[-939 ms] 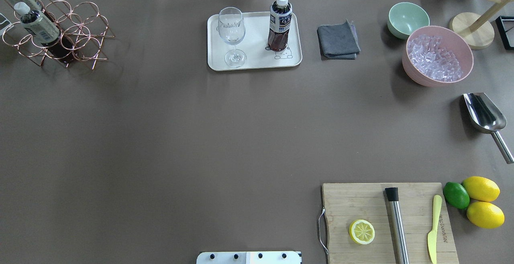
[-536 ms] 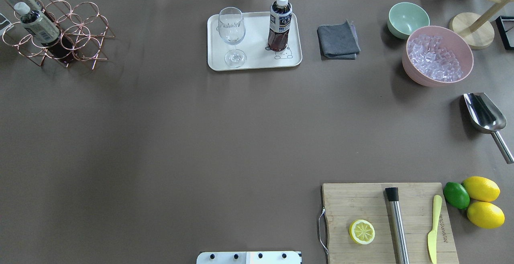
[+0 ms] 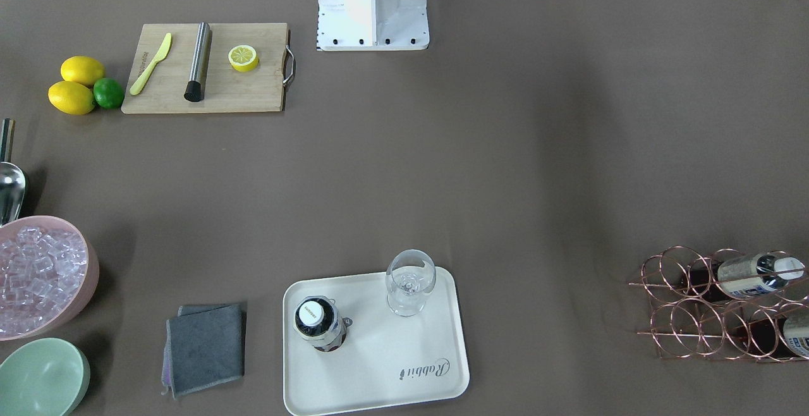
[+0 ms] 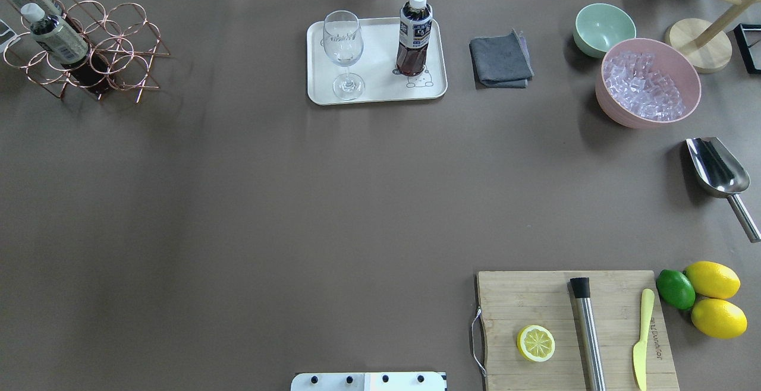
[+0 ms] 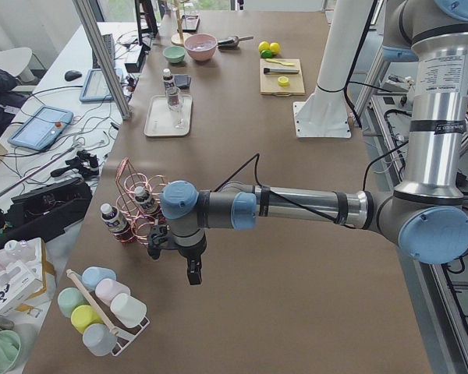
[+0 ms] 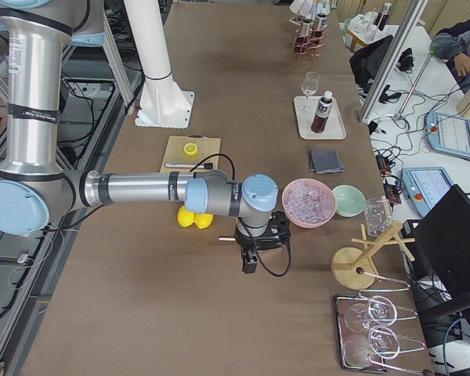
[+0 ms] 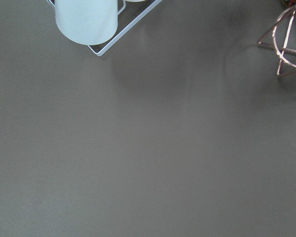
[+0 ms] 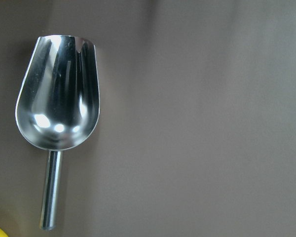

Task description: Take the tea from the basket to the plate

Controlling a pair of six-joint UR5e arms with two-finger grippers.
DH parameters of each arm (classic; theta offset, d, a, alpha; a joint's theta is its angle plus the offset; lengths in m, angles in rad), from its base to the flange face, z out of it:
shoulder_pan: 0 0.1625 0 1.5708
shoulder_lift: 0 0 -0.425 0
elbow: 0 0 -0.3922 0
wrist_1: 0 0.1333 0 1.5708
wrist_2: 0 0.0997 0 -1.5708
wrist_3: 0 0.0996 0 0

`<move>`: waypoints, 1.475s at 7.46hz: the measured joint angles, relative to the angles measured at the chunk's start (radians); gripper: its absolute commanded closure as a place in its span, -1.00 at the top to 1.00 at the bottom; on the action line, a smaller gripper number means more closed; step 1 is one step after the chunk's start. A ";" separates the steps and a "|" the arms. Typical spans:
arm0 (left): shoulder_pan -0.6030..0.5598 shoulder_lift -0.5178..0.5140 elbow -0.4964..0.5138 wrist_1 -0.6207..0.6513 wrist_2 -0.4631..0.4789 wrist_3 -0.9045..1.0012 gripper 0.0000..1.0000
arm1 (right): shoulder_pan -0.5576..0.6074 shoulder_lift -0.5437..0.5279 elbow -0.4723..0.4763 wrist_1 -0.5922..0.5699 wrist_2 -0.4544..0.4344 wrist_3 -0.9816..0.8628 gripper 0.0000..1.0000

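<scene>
The left gripper (image 5: 193, 276) hangs just beside the basket (image 4: 128, 40). The right gripper (image 6: 249, 263) is well apart from the basket. Either gripper's jaws stand open.

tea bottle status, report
Left end effector beside basket, right end effector near scoop; both open. One tea upright on plate beside wine glass, two in basket. Nothing blocking.

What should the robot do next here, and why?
Probably just draw the left gripper back to rest. A tea bottle already stands upright on the cream tray beside the wine glass, and that gripper hangs over the tabletop next to the copper wire rack.
</scene>
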 measured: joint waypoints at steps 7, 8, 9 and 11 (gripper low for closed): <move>-0.004 0.004 0.102 0.003 -0.025 0.009 0.94 | 0.000 0.002 -0.016 0.001 -0.010 0.006 0.99; -0.006 0.003 0.103 0.003 -0.034 0.005 0.94 | 0.000 0.007 -0.029 0.001 -0.007 0.009 0.99; -0.006 0.003 0.102 0.002 -0.037 0.003 0.94 | 0.000 0.010 -0.036 0.001 -0.005 0.010 0.99; -0.007 0.003 0.101 0.002 -0.039 0.002 0.94 | 0.002 0.009 -0.037 0.001 0.014 0.009 0.99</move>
